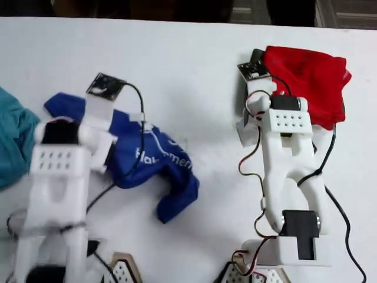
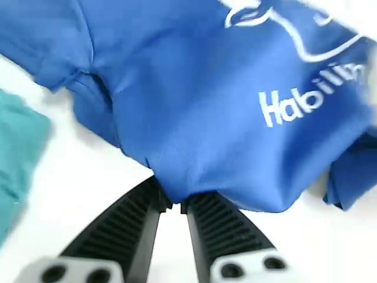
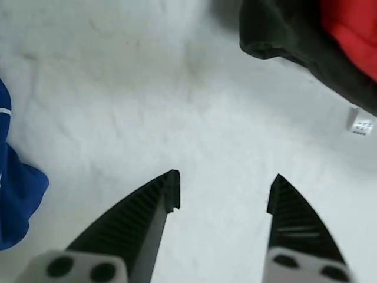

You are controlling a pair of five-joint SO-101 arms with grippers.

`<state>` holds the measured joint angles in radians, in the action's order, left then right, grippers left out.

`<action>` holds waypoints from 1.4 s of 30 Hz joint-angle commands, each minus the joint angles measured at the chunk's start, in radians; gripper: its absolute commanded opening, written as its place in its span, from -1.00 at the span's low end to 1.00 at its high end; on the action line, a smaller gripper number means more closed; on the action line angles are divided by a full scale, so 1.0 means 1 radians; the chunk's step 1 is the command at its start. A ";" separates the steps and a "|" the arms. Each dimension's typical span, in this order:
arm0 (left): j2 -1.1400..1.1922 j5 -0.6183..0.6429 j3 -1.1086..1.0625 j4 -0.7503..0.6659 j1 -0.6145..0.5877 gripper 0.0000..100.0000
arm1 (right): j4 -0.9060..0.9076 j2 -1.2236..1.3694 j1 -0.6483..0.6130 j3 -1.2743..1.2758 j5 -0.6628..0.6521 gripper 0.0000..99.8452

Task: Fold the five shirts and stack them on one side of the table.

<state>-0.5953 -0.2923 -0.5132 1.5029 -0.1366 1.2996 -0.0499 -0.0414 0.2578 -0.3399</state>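
A blue shirt [image 1: 153, 159] with white print lies crumpled left of the table's middle. My left gripper [image 2: 177, 203] is shut on the near edge of the blue shirt [image 2: 206, 106], and its arm [image 1: 56, 171] stands over the cloth's left part. A red shirt [image 1: 312, 76] lies folded at the back right, on top of a black shirt [image 3: 283, 35]. My right gripper [image 3: 224, 186] is open over bare table, short of the black shirt, with nothing between its fingers. The red shirt [image 3: 353, 29] shows just beyond it.
A teal shirt [image 1: 12, 141] lies at the table's left edge, close beside the blue one; the teal shirt [image 2: 15, 153] is apart from my left fingers. The white table [image 1: 177, 53] is bare at the back middle. Arm bases and cables [image 1: 294, 236] sit along the front edge.
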 commanded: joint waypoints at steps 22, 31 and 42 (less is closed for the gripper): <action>0.210 -0.353 0.170 0.080 -0.841 -0.95 | 0.409 0.940 -0.547 -1.616 0.186 -0.29; 0.331 -0.351 0.252 0.098 -0.928 -0.95 | 0.404 1.127 -0.756 -1.697 0.186 -0.29; 0.331 -0.348 0.274 0.098 -0.941 -0.95 | 0.400 1.241 -0.869 -1.691 0.186 -0.29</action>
<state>-0.2593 -0.6391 -0.2816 1.5950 -1.0633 1.7031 1.1884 -0.8746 -1.3978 -0.1619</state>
